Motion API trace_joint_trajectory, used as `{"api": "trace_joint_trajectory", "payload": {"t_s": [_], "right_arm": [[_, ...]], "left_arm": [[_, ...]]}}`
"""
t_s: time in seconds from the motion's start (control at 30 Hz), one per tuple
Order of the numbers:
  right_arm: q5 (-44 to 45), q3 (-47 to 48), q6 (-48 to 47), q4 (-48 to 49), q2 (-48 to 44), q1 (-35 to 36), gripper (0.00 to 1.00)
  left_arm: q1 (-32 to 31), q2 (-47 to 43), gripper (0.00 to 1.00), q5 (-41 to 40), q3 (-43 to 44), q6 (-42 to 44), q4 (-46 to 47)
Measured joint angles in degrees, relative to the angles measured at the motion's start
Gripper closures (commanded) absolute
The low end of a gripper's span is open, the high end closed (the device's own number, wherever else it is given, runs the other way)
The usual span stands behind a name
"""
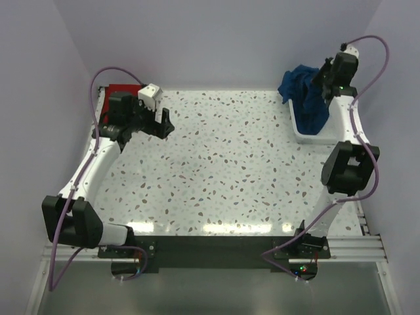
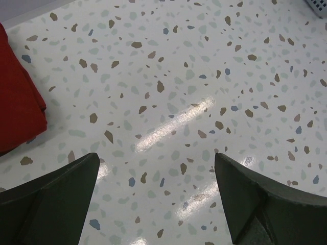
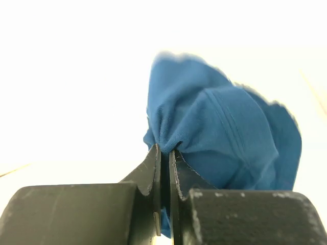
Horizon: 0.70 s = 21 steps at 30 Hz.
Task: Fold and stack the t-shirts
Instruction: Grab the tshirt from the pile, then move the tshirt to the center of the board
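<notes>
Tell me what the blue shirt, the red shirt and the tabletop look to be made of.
The blue shirt: soft knit fabric, probably cotton, matte; fine knit texture, a stitched seam and gathers show.
The red shirt: similar matte cloth, likely; soft rounded folded edge.
The tabletop: hard, glossy terrazzo-pattern surface, perhaps laminate; streaks of reflected light.

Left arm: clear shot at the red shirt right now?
Probably yes. The left gripper is open and empty over the table, and the red shirt lies close by at the far-left corner with nothing between them. It would need to turn toward it.
</notes>
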Motion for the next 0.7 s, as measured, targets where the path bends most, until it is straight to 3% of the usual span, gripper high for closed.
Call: {"api": "trace_joint_trajectory", "payload": {"t_s": [0.13, 0.4, 0.7], "right_arm": [[-7.6, 3.0, -2.5, 0.7, -6.9, 0.0, 1.00], [-24.6, 12.1, -2.0, 0.7, -12.0, 1.6, 1.00], [-35.0, 18.6, 0.4, 1.5, -16.7, 10.0, 1.00]], "left_arm": [[0.0, -1.2, 0.00, -0.2, 0.0, -0.5, -0.5], [0.1, -3.4, 0.00, -0.1, 0.0, -1.8, -2.8], [5.4, -5.6, 0.00, 4.6, 0.1, -4.5, -3.2]]}}
